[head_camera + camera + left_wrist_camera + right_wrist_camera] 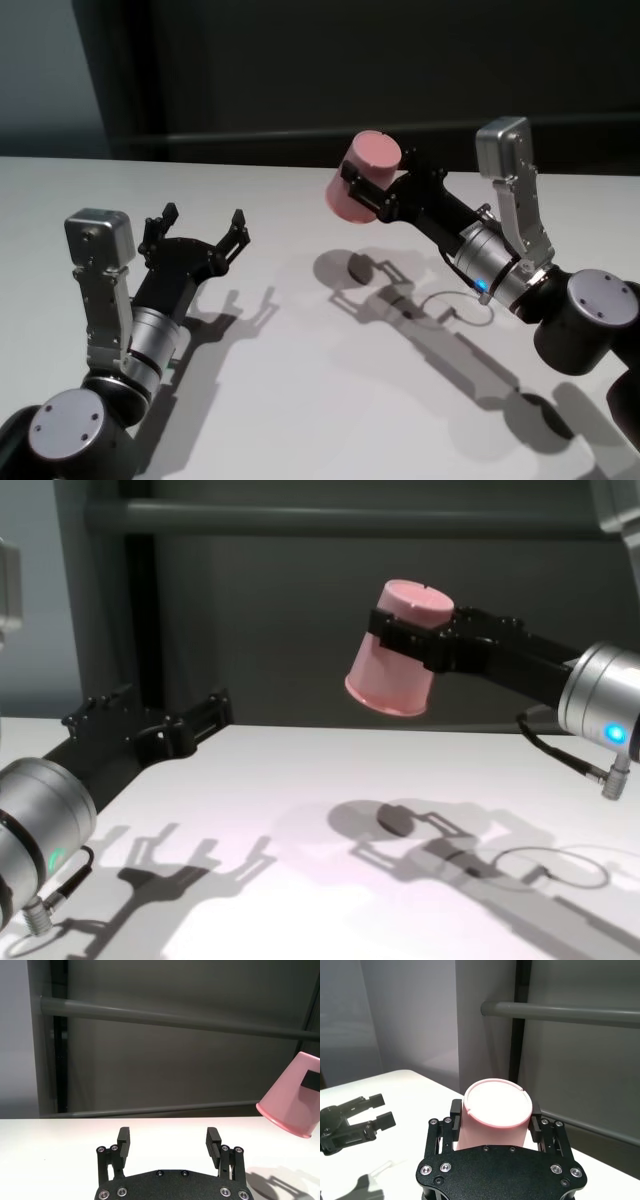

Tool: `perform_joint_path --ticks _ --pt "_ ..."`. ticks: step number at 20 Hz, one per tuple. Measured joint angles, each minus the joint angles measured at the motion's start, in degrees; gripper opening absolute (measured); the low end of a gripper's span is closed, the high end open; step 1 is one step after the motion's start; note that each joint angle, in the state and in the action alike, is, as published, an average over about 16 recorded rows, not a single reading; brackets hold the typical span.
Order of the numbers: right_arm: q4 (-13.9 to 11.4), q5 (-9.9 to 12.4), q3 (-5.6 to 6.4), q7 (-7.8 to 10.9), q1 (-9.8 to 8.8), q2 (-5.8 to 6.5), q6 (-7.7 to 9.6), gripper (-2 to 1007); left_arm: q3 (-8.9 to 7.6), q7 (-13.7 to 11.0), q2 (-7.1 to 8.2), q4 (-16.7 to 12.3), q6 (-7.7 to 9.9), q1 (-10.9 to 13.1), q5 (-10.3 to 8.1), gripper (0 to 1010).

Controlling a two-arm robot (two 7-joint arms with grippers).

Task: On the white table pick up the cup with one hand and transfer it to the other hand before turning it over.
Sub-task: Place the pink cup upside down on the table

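Observation:
My right gripper point(375, 185) is shut on the salmon-pink cup point(358, 182) and holds it in the air above the white table point(300, 400), right of centre. The cup is tilted with its base up and its wider rim facing down towards my left side; the chest view point(398, 652) shows this too. In the right wrist view the cup's base point(496, 1105) sits between the fingers point(455, 1110). My left gripper point(204, 220) is open and empty, low over the table at the left, apart from the cup. In the left wrist view the cup point(295, 1097) hangs off to one side.
A dark wall with a grey horizontal rail point(350, 520) stands behind the table's far edge. The arms' shadows and that of a thin cable loop point(455, 305) lie on the tabletop below the right forearm.

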Motion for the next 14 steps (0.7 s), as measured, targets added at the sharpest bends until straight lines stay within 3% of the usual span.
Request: perform_joint_path --ticks 6,14 --pt "0.91 -3.45 -1.12 -0.31 0.41 0.53 1.41 760 0.00 0.00 0.00 0.00 0.00 0.00 0.00 1001" --pt "2.59 -4.36 -0.99 0.59 0.15 -0.20 2.42 760 0.00 0.00 0.00 0.00 0.00 0.00 0.00 1001"
